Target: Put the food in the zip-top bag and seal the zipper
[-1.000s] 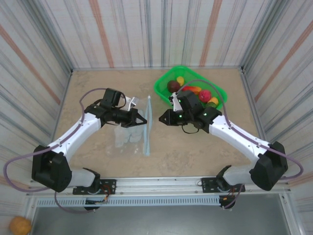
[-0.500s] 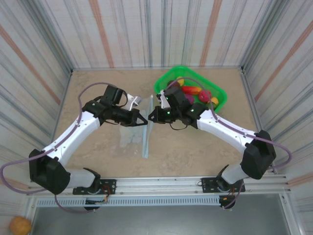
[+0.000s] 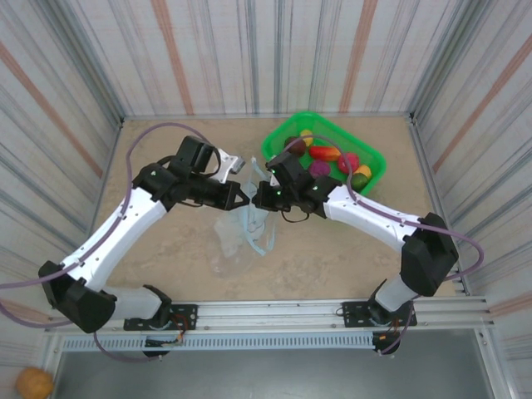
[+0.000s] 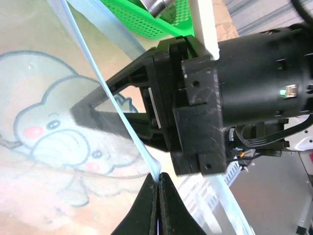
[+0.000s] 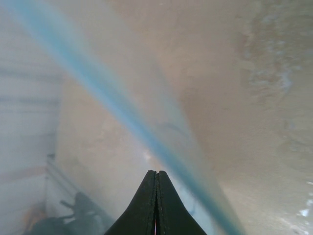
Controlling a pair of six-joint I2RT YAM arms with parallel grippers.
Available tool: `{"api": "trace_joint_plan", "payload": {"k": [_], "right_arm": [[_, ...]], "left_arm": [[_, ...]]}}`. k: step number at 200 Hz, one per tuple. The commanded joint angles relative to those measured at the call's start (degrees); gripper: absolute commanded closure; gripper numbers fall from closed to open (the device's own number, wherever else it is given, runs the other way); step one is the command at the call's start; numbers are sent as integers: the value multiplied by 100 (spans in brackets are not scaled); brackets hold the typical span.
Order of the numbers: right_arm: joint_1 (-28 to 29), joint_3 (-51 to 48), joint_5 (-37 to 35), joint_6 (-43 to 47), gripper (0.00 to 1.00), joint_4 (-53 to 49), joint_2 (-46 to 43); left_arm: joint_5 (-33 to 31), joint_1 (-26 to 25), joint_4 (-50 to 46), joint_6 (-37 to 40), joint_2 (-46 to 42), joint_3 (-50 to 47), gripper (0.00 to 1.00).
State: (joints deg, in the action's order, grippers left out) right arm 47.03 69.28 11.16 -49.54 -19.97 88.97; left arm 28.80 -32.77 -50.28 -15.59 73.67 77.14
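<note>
The zip-top bag [image 3: 235, 241] hangs crumpled above the table, lifted at its mouth between both grippers. Its elephant print [image 4: 46, 129] faces the left wrist camera. My left gripper [image 3: 246, 198] [image 4: 159, 177] is shut on the pale blue zipper [image 4: 105, 93] [image 3: 264, 235]. My right gripper [image 3: 258, 199] [image 5: 156, 173] is a little below it, jaws shut with the bag's film at their tips; the zipper [image 5: 117, 110] runs diagonally just past them. The food [image 3: 326, 155], several small toy fruits and vegetables, lies in the green tray [image 3: 273, 150] behind the right arm.
The green mesh tray [image 4: 146, 22] sits at the back right near the striped walls. The right gripper's black body [image 4: 230, 93] is very close in front of the left wrist camera. An orange ball [image 3: 33, 383] lies off the table at the bottom left.
The right gripper moved left from the tray to the bag's mouth and shut there. The left gripper then rose and the bag lifted off the table, crumpling.
</note>
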Motion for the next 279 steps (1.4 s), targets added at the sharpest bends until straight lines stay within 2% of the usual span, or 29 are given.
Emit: {"api": "trace_joint_plan", "payload": {"k": [1,35,65,84,107,144,201,233,238,242,250,260,272,279], "right_arm": [[13,-211,-581,-47,94,-309,-303],[15,-264,-1152,208,93,-744,-464],[-1,-285,-1353,295,88,-778,-522],[7,-196,-1130,379,86,-644,-473],[141,-142,-565,507,85,-15,-457],[436,438,-718,728,100,-255,15],[588,719,-638,645,100,-360,582],[528,606,-445,408,100,-231,699],[527,568,-395,373,93,-145,696],[524,542,-358,343,84,-76,684],[518,480,-314,292,55,79,653],[521,401,-290,237,31,259,578],[514,314,-264,198,14,445,505],[509,298,-226,194,7,503,472]], "left_arm": [[-436,122,-278,135,-305,210,100],[-837,227,-530,244,-330,412,100],[-934,222,-693,285,-205,655,100],[-572,171,-736,244,-45,748,100],[-455,-127,-717,285,126,806,100],[-322,-216,-462,154,227,825,100],[-56,-228,-208,-7,233,917,100],[-154,-234,-134,0,116,855,100],[-139,-230,-123,-5,100,842,100],[-137,-229,-111,-9,96,838,100],[-138,-231,-113,-12,91,818,100],[-113,-234,-109,-6,99,811,100],[-140,-229,-109,7,99,793,100],[-163,-229,-110,8,95,776,100]]}}
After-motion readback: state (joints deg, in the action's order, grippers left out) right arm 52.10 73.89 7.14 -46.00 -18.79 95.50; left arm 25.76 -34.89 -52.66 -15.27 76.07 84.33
